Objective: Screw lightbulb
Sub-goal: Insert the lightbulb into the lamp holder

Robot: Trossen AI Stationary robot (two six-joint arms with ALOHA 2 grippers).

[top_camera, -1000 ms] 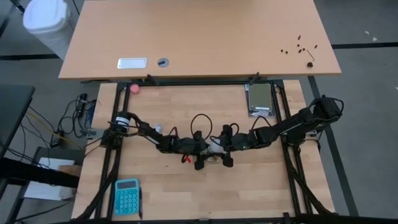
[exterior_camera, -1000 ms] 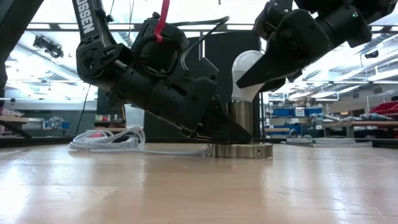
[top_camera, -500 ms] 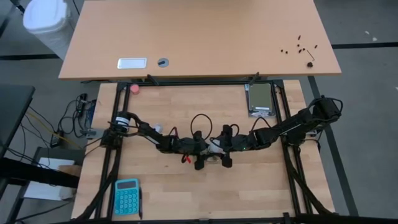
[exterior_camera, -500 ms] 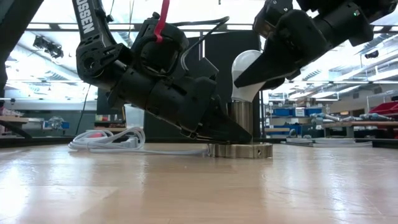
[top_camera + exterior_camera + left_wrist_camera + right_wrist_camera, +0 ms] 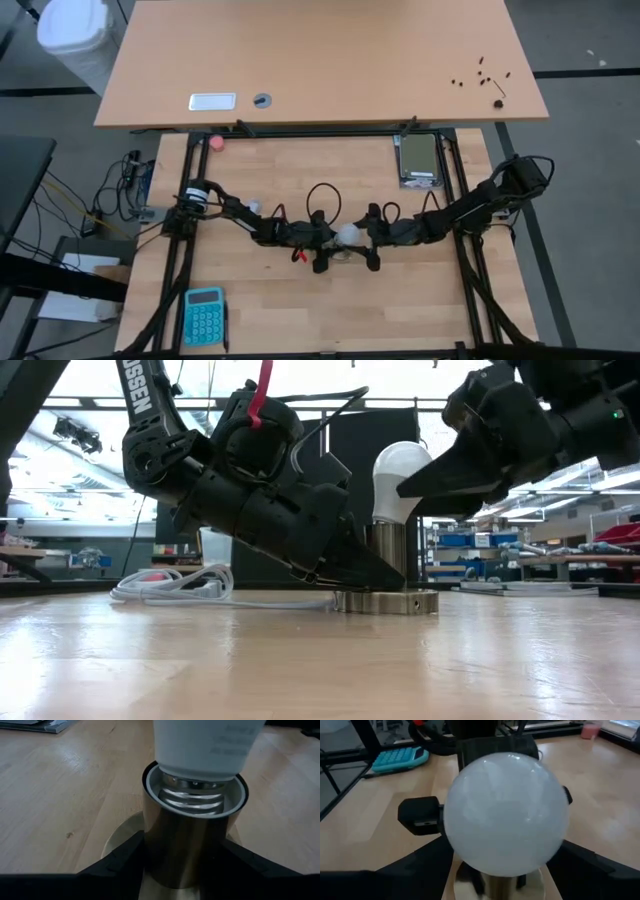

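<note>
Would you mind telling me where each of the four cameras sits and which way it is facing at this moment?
High view: above the table, looking straight down; both arms meet at the lightbulb.
Low view: at table-top height, looking level at the socket; left gripper and right gripper show.
Left wrist view: faces the socket's barrel, its own fingers clamped on it.
Right wrist view: faces the bulb's globe between its open fingers.
All views share the bulb.

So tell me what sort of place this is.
Probably a robotics lab or workshop: two dark arms work a wooden bench, shelving with bins fills the room behind, and a desk stands beside it.
</note>
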